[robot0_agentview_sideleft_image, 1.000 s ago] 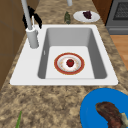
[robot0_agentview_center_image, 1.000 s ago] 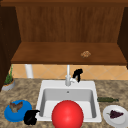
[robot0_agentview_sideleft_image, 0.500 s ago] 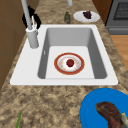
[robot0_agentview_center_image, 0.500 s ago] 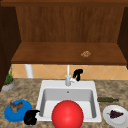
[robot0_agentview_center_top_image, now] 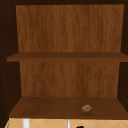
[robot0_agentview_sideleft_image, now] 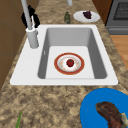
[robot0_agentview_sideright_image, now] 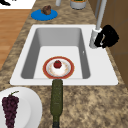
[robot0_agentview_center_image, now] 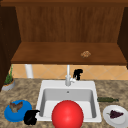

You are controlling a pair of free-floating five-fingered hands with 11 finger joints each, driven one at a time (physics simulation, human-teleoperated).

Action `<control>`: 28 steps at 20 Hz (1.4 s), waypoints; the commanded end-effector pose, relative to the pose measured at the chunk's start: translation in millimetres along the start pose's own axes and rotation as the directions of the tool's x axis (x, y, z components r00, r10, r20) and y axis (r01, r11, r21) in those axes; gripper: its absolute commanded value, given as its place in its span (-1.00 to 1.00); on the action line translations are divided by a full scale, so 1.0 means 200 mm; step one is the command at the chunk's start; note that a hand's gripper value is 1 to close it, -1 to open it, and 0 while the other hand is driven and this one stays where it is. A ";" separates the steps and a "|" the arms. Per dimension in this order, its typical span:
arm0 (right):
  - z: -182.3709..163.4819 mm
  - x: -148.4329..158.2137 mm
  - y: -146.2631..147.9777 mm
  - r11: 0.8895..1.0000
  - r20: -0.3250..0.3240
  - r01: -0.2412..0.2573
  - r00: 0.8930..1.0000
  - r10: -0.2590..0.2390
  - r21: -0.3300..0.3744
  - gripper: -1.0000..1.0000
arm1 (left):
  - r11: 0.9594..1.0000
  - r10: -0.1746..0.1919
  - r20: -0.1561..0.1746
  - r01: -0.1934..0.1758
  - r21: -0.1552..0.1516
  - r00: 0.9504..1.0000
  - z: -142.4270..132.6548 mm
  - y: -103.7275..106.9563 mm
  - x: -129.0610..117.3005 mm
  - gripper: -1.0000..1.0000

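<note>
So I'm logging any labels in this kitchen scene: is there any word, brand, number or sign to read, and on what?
None: no readable text on anything.
The dark green bottle on the counter bears no visible label.
The blue plate, the white plate with grapes, the red-rimmed plate in the sink and the faucet are unmarked.
The cabinet shelf carries no sign.

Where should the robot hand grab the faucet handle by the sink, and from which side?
Probably the small lever sticking out of the faucet base, approached from the right side. The right robot hand sits there with fingers curled close to it. The tall spout stands upright, so it blocks any approach from above.
</note>
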 end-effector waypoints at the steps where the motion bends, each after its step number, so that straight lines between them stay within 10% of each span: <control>1: -0.09 0.12 -0.08 1.000 -0.003 0.000 1.000 0.000 0.012 1.00 | 1.000 0.000 0.000 0.000 0.000 1.000 0.00 0.00 0.00 0.00; 28: -0.13 0.15 -0.10 0.996 -0.076 -0.076 0.994 0.078 0.037 1.00 | 1.000 0.000 0.000 0.000 0.000 1.000 0.00 0.00 0.00 0.00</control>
